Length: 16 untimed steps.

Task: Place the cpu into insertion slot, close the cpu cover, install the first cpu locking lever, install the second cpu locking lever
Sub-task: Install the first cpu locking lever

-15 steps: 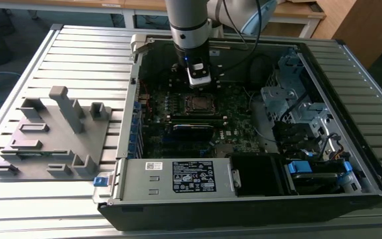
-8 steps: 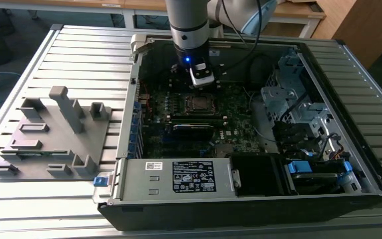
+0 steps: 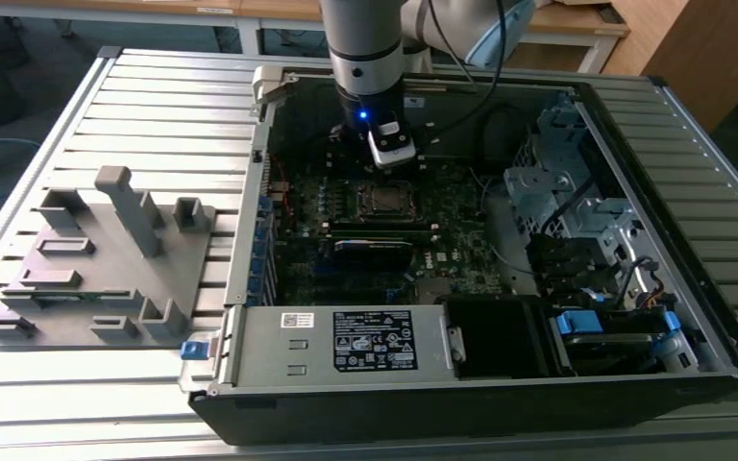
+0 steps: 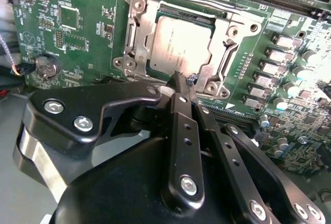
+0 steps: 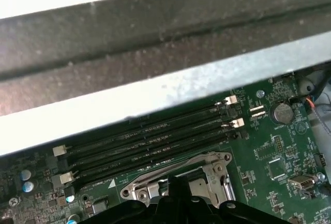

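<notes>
Silvery-grey square cpu (image 4: pixel 178 45) seated flat in the insertion slot (image 4: pixel 155 68), framed by the thin silvery metal cpu cover (image 4: pixel 223 32) lying down over it on the green motherboard (image 4: pixel 77 22) inside the open black computer case (image 3: pixel 676 317). Black two-fingered gripper (image 4: pixel 182 81) poised just beside the socket's edge, fingertips pressed together and seemingly holding nothing, though contact with the cover's rim hard to judge. Long black memory slots (image 5: pixel 150 144) alongside the socket in the first wrist view.
</notes>
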Available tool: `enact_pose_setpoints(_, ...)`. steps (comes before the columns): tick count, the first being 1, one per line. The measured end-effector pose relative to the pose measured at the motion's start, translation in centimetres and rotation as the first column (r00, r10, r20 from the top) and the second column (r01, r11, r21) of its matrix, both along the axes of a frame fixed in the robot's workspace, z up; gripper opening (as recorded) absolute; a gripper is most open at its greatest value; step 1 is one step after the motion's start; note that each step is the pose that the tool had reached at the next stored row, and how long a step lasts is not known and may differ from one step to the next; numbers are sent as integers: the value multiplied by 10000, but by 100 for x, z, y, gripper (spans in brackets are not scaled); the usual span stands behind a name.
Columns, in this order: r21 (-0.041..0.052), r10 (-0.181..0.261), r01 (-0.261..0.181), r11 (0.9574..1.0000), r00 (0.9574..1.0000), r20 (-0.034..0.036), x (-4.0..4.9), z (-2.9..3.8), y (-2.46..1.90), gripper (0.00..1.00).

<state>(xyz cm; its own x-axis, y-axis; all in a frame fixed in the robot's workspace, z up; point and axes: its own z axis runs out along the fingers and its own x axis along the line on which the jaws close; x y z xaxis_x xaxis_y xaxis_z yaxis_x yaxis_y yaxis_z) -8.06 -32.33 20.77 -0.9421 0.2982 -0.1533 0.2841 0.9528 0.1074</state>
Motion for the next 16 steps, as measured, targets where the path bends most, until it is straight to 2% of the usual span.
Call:
enact_pose_setpoints(1, -28, -1, 1, 10000, 10000, -23, 0, 0, 0, 11)
enact_pose_setpoints(6, -48, 1, -2, 10000, 10000, -45, 4, 0, 0, 11)
enact_pose_setpoints(9, -57, 0, -1, 10000, 9999, -136, 65, -5, 3, 11)
enact_pose_setpoints(11, -75, -1, -1, 10000, 9999, -171, 109, -7, 6, 11)
enact_pose_setpoints(16, -107, -1, -1, 9999, 9998, -176, 118, -8, 6, 11)
